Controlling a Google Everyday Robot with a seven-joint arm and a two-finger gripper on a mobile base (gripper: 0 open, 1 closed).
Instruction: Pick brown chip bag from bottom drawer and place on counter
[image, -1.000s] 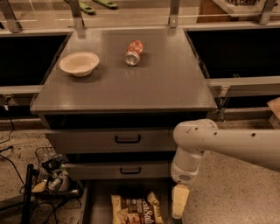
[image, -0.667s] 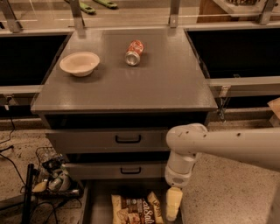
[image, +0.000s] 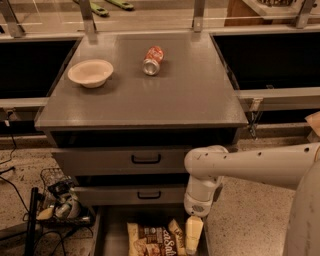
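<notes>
While the bottom drawer (image: 111, 234) stands pulled out below the counter (image: 150, 102), we see the brown chip bag (image: 150, 241) lying flat inside it, its near end out of view. Our gripper (image: 193, 234) hangs pointing down into that drawer, just beside the bag's right edge, well below the counter; it is spread wide open, but we cannot tell whether it touches the bag. On the counter's left side a cream bowl (image: 90, 73) sits upright, and toward the counter's back a soda can (image: 153, 60) lies on its side. Directly under the counter, the two upper drawers (image: 100, 161) are shut
</notes>
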